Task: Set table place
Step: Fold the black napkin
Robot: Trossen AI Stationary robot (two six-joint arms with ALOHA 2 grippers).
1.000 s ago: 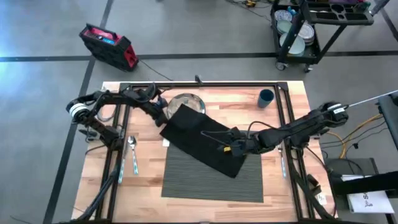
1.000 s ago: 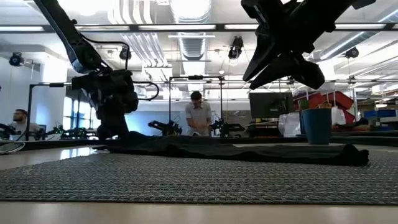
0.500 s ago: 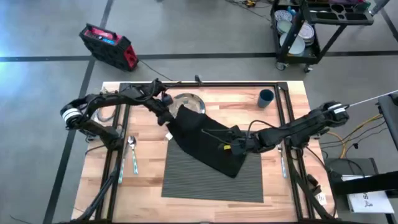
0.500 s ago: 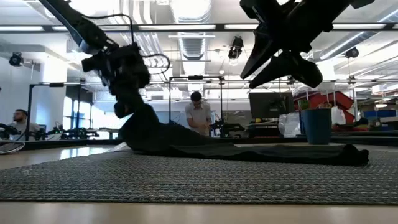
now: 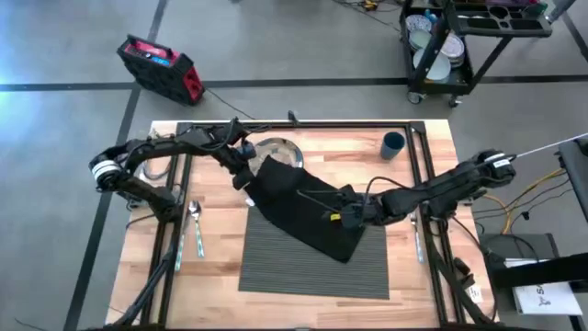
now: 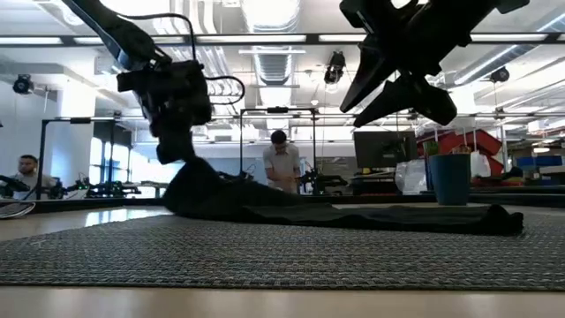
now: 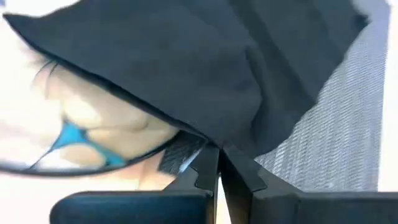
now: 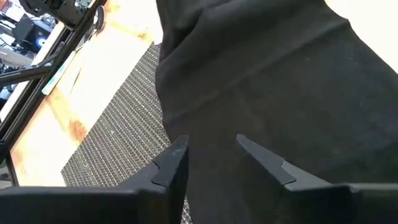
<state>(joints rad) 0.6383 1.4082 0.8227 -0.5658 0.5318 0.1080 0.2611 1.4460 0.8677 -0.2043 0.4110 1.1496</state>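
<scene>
A black napkin lies slantwise across the far part of the ribbed dark grey placemat on the wooden table. My left gripper is shut on the napkin's left corner, which rises in a peak while the rest lies flat. My right gripper hovers open above the napkin's right half, well clear of it in the low view. A metal plate sits just beyond the napkin. My left gripper pinches the napkin's left corner between its two shut fingers. The fingers come from above, pointing down. That corner is lifted off the table and the cloth slopes down from it; the rest of the napkin lies on the placemat.
A blue cup stands at the far right. A spoon lies left of the placemat and a piece of cutlery right of it. The black frame tubes run along both sides. People stand in the room beyond.
My left gripper has risen from the table and gone a little toward the right edge, shut on the napkin's left corner. That corner has been lifted into a peak and drawn inward; the napkin's right part has stayed flat. My right gripper has kept still.
</scene>
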